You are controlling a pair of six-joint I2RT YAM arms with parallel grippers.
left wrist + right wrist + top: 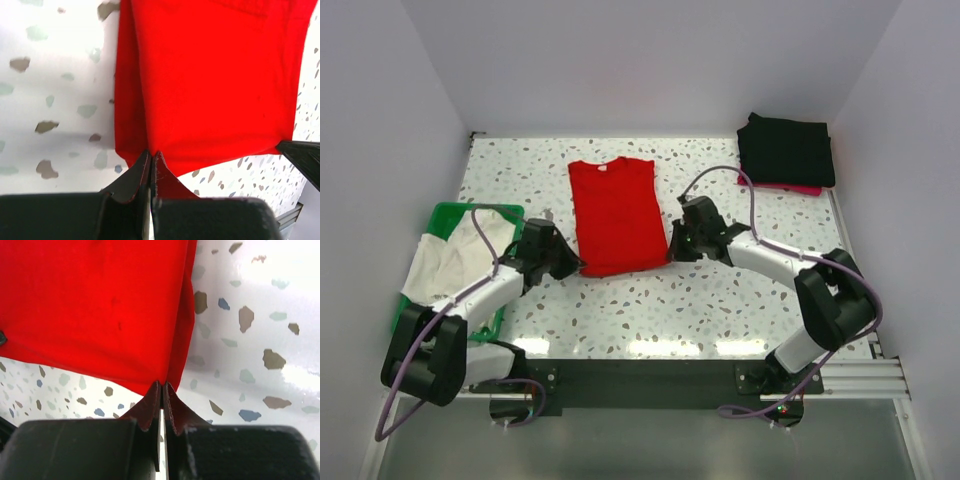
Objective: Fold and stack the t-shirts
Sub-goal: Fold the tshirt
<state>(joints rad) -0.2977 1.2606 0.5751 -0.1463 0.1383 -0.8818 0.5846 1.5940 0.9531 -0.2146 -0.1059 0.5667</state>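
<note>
So the red t-shirt (pixel 615 215) is lying flat in the middle of the table (pixel 720 300), collar toward the top of the frame, and its sides look tucked in since it reads as a narrow rectangle. The left gripper (pixel 151 160) is clamped tight on the lower left hem corner and the right gripper (pixel 162 390) is pinching the lower right one, with red cloth caught between the fingers in both wrist views. I'd say this is the shirt being pulled by its hem toward the front of the table. The next move needs both corners pulled together and evenly away from the collar, or the shirt goes crooked. The black folded shirts (pixel 786 150) sit at upper right, and a white shirt (pixel 455 255) hangs over the green basket (pixel 445 212) at left.
</note>
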